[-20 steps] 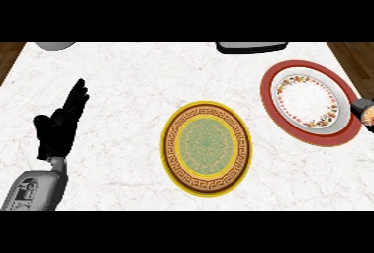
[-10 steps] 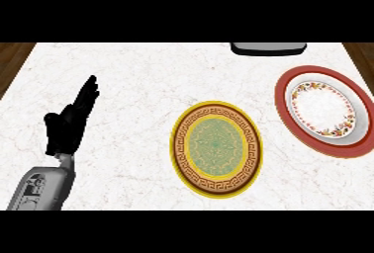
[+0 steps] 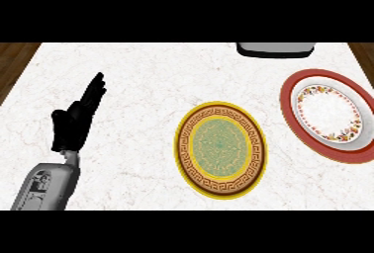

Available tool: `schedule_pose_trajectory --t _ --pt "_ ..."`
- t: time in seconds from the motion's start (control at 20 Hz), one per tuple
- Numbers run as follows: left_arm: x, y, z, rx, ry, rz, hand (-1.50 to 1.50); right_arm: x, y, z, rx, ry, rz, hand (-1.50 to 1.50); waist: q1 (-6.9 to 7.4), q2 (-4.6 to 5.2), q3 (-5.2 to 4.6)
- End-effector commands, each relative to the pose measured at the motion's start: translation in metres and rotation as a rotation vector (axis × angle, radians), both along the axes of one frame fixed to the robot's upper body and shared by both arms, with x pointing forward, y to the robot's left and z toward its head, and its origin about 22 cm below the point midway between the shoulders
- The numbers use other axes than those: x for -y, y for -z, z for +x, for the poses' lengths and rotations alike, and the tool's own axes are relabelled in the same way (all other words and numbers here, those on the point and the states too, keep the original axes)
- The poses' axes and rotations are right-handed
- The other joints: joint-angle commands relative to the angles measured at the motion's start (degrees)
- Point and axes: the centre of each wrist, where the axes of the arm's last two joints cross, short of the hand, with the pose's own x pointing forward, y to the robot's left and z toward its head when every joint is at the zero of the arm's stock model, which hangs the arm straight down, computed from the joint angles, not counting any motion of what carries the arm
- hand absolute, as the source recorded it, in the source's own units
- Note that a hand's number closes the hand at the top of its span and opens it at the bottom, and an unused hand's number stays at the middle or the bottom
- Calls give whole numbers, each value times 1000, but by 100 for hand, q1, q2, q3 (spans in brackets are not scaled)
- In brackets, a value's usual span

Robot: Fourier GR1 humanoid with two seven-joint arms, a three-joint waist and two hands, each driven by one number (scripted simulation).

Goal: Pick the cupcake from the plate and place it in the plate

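A yellow plate [image 3: 220, 148] with a brown key-pattern ring and a green centre lies near the middle of the marble counter. To its right lies a red-rimmed plate [image 3: 330, 114] with a white, flower-edged centre, partly cut off by the view's right edge. No cupcake shows on either plate or anywhere on the counter. My left hand [image 3: 75, 122] rests open at the left, fingers straight and pointing away, apart from both plates. My right hand is out of the view.
A grey and dark object [image 3: 275, 49] sits at the counter's far edge, cut off by the top band. Brown wood floor [image 3: 16, 54] shows past the counter's left edge.
The view has shifted, so both plates and the far object sit further right in the picture. The right hand, seen at the right edge a second ago, has left the view.
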Motion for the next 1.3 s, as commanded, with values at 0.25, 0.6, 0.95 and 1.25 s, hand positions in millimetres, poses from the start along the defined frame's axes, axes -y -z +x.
schedule_pose_trajectory --t 0.25,0.6,0.95,1.25 --pt "5 -2 3 -2 2 3 0 -61 46 41 -34 -38 -227 150 -33 -8 -5" --pt "-16 1 -10 -13 -15 5 0 -87 82 53 -278 1 -94 -150 24 -7 -3" --pt "-13 -17 6 -1 -8 9 0 -112 114 55 -284 -50 59 -150 -31 -4 0" --pt "4 -3 5 10 -4 -11 0 -73 94 44 -170 0 395 -150 -31 25 9"
